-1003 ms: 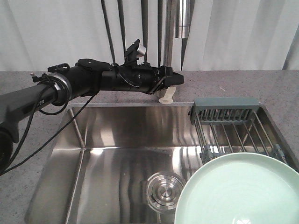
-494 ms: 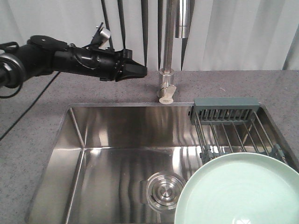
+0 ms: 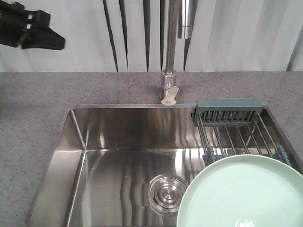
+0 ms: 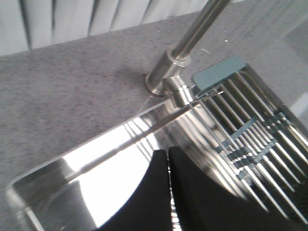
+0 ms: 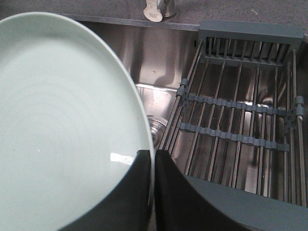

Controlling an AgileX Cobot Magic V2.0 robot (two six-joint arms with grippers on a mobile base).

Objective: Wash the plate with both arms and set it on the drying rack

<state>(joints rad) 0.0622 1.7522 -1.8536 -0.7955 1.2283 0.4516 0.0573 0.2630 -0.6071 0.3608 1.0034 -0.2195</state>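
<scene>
The plate (image 3: 246, 194) is not yet on the drying rack (image 3: 236, 127). It hangs over the front right corner of the sink (image 3: 118, 123), tilted, with its far rim overlapping the near end of the rack. The right gripper (image 5: 154, 154) carries it, fingers clamped on the rim with one on each face. The left gripper (image 4: 168, 153) is high over the back left part of the counter (image 3: 94, 87), well apart from the plate, its two fingers pressed together on nothing. No water runs from the tap (image 3: 169, 47) at the middle of the sink's back edge, and I see no drops or suds on the plate, so whether any washing is done cannot be told. Setting the plate on the rack is clearly left, and only one arm has hold of the plate now. The plate is round, pale mint green and smooth, with a low raised rim and a gloss that catches a small highlight, so it probably handles as hard and slippery. The rack spans the right end of the sink, made of thin parallel metal wires between dark grey-green plastic end pieces, the back one slotted. The sink is brushed, mirror-bright steel with rounded corners and a round drain (image 3: 165, 193) near its front edge. The counter is matte, speckled grey stone.
</scene>
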